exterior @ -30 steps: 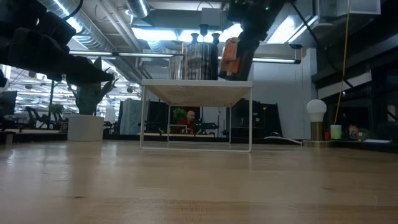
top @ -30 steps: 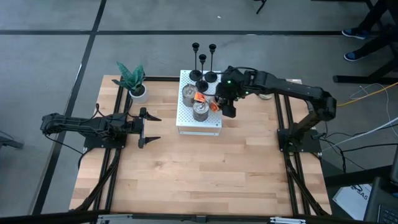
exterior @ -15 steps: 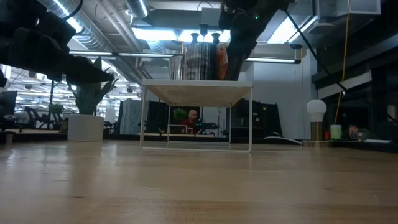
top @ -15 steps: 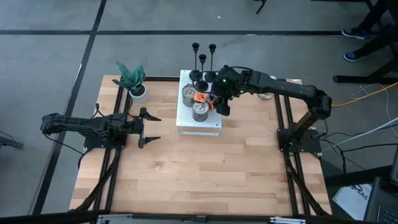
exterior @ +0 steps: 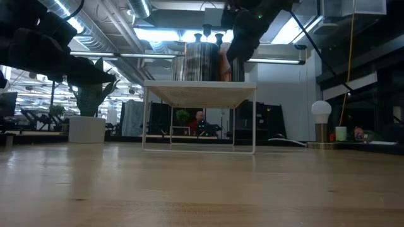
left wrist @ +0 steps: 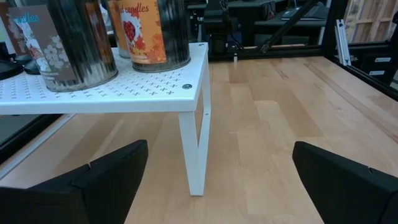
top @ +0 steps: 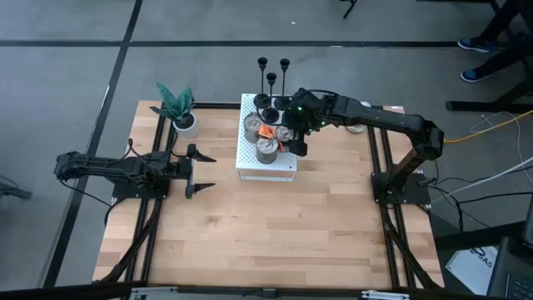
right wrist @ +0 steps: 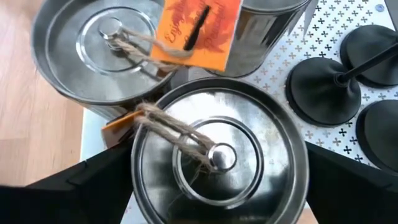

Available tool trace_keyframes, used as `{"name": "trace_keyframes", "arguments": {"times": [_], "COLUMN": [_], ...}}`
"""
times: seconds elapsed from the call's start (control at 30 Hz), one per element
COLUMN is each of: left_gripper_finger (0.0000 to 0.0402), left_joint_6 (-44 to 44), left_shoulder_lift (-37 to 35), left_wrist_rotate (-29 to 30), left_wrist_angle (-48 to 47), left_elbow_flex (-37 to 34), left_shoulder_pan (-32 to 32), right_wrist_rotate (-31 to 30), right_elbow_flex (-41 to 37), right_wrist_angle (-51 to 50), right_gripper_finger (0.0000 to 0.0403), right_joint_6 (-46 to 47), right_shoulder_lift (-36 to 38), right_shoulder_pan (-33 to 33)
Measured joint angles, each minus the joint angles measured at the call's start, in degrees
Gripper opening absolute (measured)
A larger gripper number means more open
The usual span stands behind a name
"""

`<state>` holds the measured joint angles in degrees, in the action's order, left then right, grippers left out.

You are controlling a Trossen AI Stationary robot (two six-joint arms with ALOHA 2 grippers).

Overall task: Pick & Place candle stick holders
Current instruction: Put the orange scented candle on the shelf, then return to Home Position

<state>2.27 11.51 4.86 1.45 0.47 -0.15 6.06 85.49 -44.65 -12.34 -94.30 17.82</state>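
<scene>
Three black candlestick holders (top: 271,92) stand by their round bases (right wrist: 323,84) on the far edge of the white perforated stand (top: 250,167). My right gripper (top: 291,137) is over the stand's right part, open around a silver tin (right wrist: 214,155) with a twine bow and an orange tag. The holders are just beyond it, untouched. My left gripper (top: 204,173) is open and empty, low over the table to the left of the stand; it also shows in the left wrist view (left wrist: 217,186). My right gripper is open around the silver tin's round side wall (right wrist: 140,186), one finger on each side just below the lid. The fingers come from above, slanting down from the table's right. The tin is upright, its bottom on the stand's top (exterior: 237,77).
Two more silver tins (top: 252,125) (top: 266,151) with orange tags stand on the stand, close to the one between my right gripper's open fingers. A potted plant (top: 179,112) is at the far left, and a white bulb lamp (exterior: 321,113) at the far right. Bare wood lies toward the near edge.
My right gripper has carried the silver tin toward the table's left edge, from the stand's right edge in over its top, and down beside the other two tins. The tin and its orange tag have moved with it.
</scene>
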Motion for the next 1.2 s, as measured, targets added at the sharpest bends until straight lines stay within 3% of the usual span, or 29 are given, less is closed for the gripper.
{"name": "trace_keyframes", "arguments": {"times": [0.4,0.93,1.2], "left_gripper_finger": [0.04,0.04,0.04], "left_joint_6": [0.0,0.0,0.0], "left_shoulder_lift": [0.0,0.0,0.0], "left_wrist_rotate": [0.0,0.0,0.0], "left_wrist_angle": [0.0,0.0,0.0], "left_elbow_flex": [0.0,0.0,0.0], "left_shoulder_pan": [0.0,0.0,0.0], "right_wrist_rotate": [0.9,3.4,3.1], "right_elbow_flex": [0.8,14.1,14.3], "right_wrist_angle": [-0.6,-9.9,-12.4], "right_gripper_finger": [0.0396,0.0397,0.0397], "right_joint_6": [0.2,-0.1,0.2], "right_shoulder_lift": [0.5,0.8,6.7], "right_shoulder_pan": [0.5,0.4,0.3]}}
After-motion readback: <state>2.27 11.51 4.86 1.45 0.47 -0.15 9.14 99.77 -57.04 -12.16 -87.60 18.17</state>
